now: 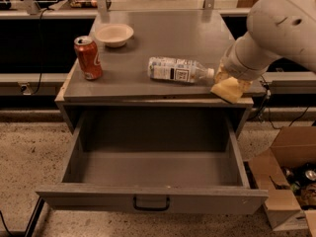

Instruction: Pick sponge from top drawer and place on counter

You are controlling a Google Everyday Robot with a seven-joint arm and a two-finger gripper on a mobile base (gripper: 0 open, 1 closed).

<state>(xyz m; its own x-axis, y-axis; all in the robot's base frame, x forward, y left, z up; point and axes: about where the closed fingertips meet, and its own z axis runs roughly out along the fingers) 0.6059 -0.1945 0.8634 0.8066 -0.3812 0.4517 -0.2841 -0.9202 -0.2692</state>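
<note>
The pale yellow sponge (230, 89) hangs at the end of my arm, over the front right corner of the grey counter (163, 33). My gripper (224, 82) is shut on it; the cream wrist covers most of the fingers. Whether the sponge touches the counter I cannot tell. The top drawer (148, 199) is pulled wide open below the counter. Its inside shows only bare grey surfaces. Its dark pull handle (150, 204) is in the middle of the front panel.
On the counter a red soda can (89, 57) stands at the left, a white bowl (114, 34) sits behind it, and a plastic bottle (180, 69) lies on its side just left of the sponge. An open cardboard box (286, 181) stands on the floor at the right.
</note>
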